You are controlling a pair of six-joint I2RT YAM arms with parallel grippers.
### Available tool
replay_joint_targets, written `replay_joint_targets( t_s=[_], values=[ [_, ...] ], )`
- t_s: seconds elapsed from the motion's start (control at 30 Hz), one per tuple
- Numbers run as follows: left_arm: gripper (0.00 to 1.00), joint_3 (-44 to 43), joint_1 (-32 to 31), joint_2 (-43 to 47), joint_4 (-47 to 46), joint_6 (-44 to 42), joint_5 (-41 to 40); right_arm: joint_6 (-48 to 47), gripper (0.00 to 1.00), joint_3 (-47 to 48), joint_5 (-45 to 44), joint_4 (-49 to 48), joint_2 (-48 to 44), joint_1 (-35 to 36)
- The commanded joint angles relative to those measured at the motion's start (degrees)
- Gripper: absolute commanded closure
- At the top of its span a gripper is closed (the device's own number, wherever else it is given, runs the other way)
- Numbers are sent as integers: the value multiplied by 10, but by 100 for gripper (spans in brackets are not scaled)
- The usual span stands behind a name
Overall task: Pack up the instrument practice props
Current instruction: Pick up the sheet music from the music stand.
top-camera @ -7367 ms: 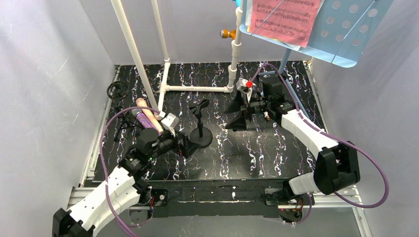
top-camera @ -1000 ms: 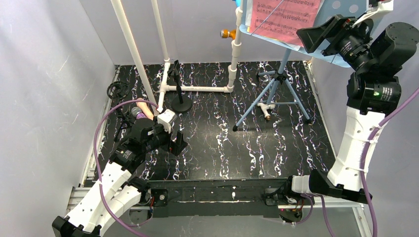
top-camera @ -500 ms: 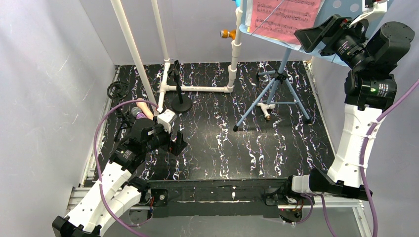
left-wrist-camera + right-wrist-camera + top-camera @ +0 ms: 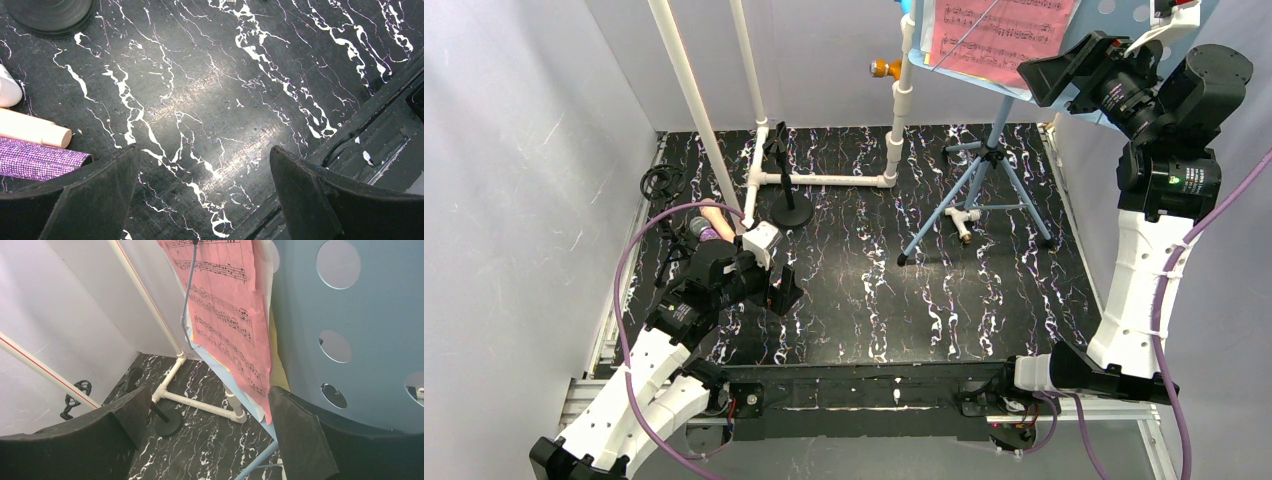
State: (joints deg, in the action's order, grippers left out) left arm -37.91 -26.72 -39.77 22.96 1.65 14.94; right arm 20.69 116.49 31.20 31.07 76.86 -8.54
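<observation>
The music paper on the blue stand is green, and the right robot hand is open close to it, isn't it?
Not quite. The music paper is pink, not green; the right wrist view shows it plainly. The rest holds: it sits on the blue stand, and the right gripper is open close to it.
</observation>
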Motion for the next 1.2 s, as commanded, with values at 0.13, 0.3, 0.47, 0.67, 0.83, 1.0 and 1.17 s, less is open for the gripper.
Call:
replay_joint_targets(
  t_s=[0.13,0.3,0.47,0.67,0.83,1.0,1.17],
  values=[
    [0,-6,4,-2,9,-5,-3,-2,2,-14,-12,-25,13,12],
    [0,-6,4,-3,9,-5,-3,0,2,-18,-3,-29,14,15],
    [0,-6,3,-4,9,-5,-3,11,2,-31,11,-38,15,18],
    [0,-6,4,-4,9,-4,-3,11,8,-31,25,-42,12,19],
    [0,-6,4,-5,9,-4,-3,-2,7,-18,23,-35,8,21],
    [0,-6,4,-5,10,-5,-2,-37,2,1,-17,-17,8,21],
    [0,-5,4,-5,10,-5,-2,-54,2,8,-42,-5,3,20]
  ],
)
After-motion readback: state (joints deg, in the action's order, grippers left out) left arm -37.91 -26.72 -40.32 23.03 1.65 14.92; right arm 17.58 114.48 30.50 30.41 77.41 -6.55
